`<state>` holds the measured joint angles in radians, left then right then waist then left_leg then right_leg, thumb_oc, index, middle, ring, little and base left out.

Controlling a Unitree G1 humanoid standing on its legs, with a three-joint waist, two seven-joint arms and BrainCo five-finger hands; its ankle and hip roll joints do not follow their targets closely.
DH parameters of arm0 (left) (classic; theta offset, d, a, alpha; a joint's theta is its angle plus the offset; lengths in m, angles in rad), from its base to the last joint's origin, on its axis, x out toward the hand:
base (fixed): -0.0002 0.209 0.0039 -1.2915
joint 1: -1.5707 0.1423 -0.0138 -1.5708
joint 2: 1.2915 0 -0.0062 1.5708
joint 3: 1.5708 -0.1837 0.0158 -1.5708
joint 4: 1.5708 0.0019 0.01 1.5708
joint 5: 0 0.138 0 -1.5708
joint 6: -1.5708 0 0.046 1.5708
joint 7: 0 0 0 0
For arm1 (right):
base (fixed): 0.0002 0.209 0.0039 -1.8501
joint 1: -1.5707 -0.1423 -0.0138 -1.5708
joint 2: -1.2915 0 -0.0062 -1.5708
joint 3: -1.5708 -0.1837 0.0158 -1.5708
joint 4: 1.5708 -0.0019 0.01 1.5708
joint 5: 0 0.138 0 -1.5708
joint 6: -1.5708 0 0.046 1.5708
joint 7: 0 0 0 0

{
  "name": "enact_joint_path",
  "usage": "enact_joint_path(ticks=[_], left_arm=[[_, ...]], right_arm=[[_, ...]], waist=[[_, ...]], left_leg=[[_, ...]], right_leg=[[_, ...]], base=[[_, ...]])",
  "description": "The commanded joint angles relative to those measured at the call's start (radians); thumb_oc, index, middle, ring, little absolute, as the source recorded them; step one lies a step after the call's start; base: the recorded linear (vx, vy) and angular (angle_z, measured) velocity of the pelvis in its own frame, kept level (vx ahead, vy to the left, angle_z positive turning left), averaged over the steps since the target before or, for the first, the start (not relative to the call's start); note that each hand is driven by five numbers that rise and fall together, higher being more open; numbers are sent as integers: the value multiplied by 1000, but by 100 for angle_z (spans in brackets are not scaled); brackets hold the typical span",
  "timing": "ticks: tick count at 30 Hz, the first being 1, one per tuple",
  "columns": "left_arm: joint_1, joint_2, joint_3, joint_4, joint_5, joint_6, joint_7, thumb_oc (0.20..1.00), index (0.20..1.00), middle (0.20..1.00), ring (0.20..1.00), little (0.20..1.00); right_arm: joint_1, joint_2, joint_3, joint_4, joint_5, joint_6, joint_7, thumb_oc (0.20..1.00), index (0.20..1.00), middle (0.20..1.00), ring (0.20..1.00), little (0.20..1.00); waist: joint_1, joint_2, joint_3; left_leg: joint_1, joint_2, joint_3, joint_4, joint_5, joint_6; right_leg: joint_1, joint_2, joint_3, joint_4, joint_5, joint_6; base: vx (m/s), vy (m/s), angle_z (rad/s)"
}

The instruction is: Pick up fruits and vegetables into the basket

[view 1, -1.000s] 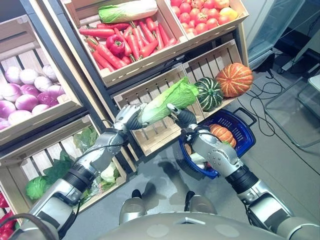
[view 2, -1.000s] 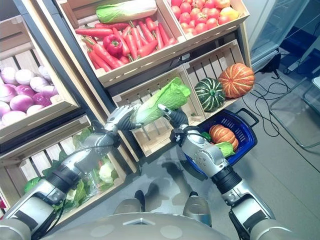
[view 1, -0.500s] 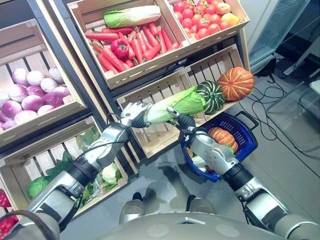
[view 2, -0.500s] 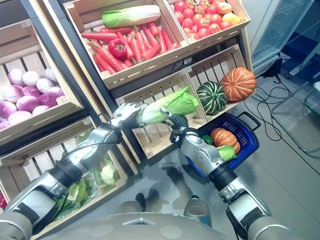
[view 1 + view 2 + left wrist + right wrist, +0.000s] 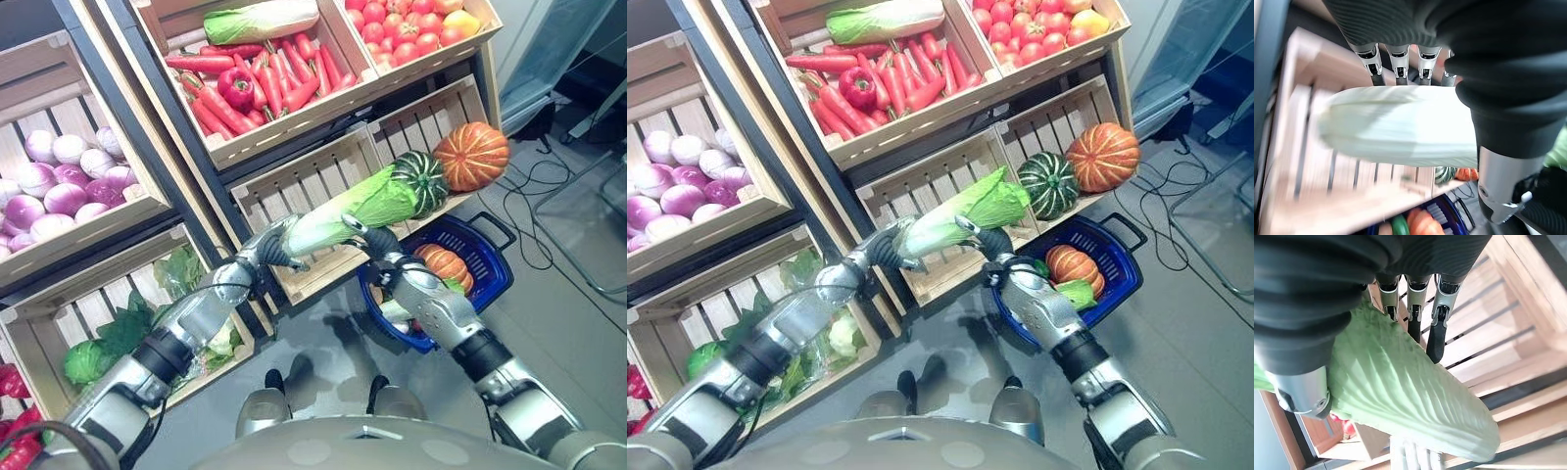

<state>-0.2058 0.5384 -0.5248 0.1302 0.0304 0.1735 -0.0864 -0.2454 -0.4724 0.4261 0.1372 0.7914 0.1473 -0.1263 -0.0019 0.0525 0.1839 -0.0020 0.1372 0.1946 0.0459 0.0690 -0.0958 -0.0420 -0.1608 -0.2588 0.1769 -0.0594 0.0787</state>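
A long napa cabbage (image 5: 353,208) hangs in the air in front of the middle crate. My left hand (image 5: 269,247) is open at its white stalk end (image 5: 1396,129). My right hand (image 5: 377,245) is closed on the leafy green part (image 5: 1400,391), with its fingers (image 5: 1435,333) bent and the thumb on the other side. Just right of and below that hand is the blue basket (image 5: 495,266). It holds a small orange pumpkin (image 5: 443,262) and some green vegetables.
The top crates hold carrots (image 5: 265,83), a red pepper (image 5: 233,86), another napa cabbage (image 5: 260,20) and tomatoes (image 5: 402,22). A striped green squash (image 5: 427,176) and an orange pumpkin (image 5: 472,155) sit in a crate (image 5: 313,186) behind. Purple turnips (image 5: 59,181) and leafy greens (image 5: 118,333) fill the left crates.
My left arm has carried the cabbage to the right, so its leafy tip now overlaps the green squash. The right hand has closed on it. The camera has shifted a little.
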Motion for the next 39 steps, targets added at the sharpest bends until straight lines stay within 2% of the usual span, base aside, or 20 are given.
enact_joint_path(ticks=[1,4,6,8,14,17,18,19,22,24,28,31,35,36,39], left_arm=[[52,48,29,29,-172,-27,-63,1000,1000,1000,1000,1000],[98,39,50,75,-260,-71,-65,1000,1000,1000,1000,1000],[121,31,67,93,-328,-61,-86,1000,1000,1000,1000,1000],[157,20,80,120,-358,-90,-95,1000,1000,1000,1000,1000],[187,2,64,187,-357,-137,-100,1000,1000,1000,1000,1000],[184,5,47,203,-329,-165,-87,1000,1000,1000,1000,1000],[183,10,36,200,-330,-147,-95,1000,1000,1000,1000,1000],[182,10,28,200,-325,-140,-97,1000,1000,1000,1000,1000],[172,6,-6,216,-328,-134,-87,1000,1000,1000,1000,1000],[170,-2,-25,239,-316,-139,-70,1000,1000,1000,1000,1000],[172,1,-56,260,-301,-183,-34,1000,1000,1000,1000,1000],[175,-4,-49,276,-353,-189,-9,1000,1000,1000,1000,1000],[192,-16,-11,302,-442,-221,-14,1000,1000,1000,1000,1000],[202,-19,-6,307,-455,-226,-19,1000,1000,1000,1000,1000],[237,-38,44,331,-532,-237,-56,1000,1000,1000,1000,1000]], right_arm=[[-133,-26,-231,-183,-3,-171,33,200,200,200,200,200],[-121,-87,-308,-205,-44,-213,14,200,200,200,200,200],[-108,-121,-352,-212,-92,-231,-30,200,200,200,200,200],[-80,-167,-422,-209,-102,-256,-34,200,200,200,200,200],[-43,-223,-519,-156,-83,-308,-67,200,200,200,200,200],[-40,-244,-545,-109,-142,-320,-133,200,200,200,200,200],[-43,-262,-553,-77,-207,-305,-194,200,200,200,200,200],[-46,-273,-554,-63,-224,-300,-216,200,200,200,200,200],[-88,-318,-540,1,-269,-256,-289,200,200,200,200,200],[-122,-348,-526,51,-325,-204,-348,200,200,200,200,200],[-218,-391,-477,181,-385,-107,-412,200,200,200,200,200],[-293,-407,-448,332,-408,-50,-444,200,200,200,200,200],[-366,-406,-434,461,-312,-52,-401,200,200,200,200,200],[-369,-404,-433,480,-283,-60,-387,200,200,200,200,200],[-423,-393,-437,582,-122,-122,-281,200,200,200,200,200]], waist=[[-15,-56,134],[-36,-54,178],[-44,-52,197],[-56,-50,230],[-73,-36,299],[-78,-24,331],[-78,-16,336],[-77,-11,336],[-72,15,336],[-65,39,336],[-44,101,336],[-23,150,336],[7,199,336],[10,203,336],[36,236,336]], left_leg=[[12,-6,38,109,-174,43],[-19,-1,45,121,-167,42],[-36,1,48,128,-165,43],[-63,5,49,146,-168,41],[-141,9,46,174,-148,35],[-180,9,44,185,-135,30],[-203,9,42,190,-128,27],[-217,8,42,193,-125,26],[-270,2,35,199,-108,19],[-302,-4,27,199,-96,14],[-350,-21,19,193,-75,7],[-381,-37,15,189,-63,5],[-416,-58,3,193,-54,4],[-403,-65,-8,200,-77,-4],[-435,-81,-13,210,-77,-3]], right_leg=[[3,-34,25,-7,1,56],[-37,-28,34,16,-1,47],[-55,-25,36,28,-4,42],[-80,-20,40,49,-15,34],[-158,-13,37,103,-27,11],[-204,-15,31,139,-34,2],[-232,-17,27,157,-38,-2],[-247,-17,26,164,-40,-4],[-306,-20,24,195,-50,-11],[-345,-23,24,220,-58,-15],[-414,-38,27,266,-78,-23],[-463,-53,32,302,-94,-29],[-518,-77,34,357,-116,-37],[-510,-81,47,373,-145,-30],[-559,-99,48,417,-164,-37]], base=[[-161,-53,-3],[-164,-34,-10],[-125,-35,-15],[-144,-39,-10],[-117,-42,-2],[-96,-40,-4],[-72,-53,-4],[-51,-56,-4],[-38,-16,0],[-9,-1,2],[2,56,1],[9,56,1],[24,41,9],[82,18,21],[23,7,17]])
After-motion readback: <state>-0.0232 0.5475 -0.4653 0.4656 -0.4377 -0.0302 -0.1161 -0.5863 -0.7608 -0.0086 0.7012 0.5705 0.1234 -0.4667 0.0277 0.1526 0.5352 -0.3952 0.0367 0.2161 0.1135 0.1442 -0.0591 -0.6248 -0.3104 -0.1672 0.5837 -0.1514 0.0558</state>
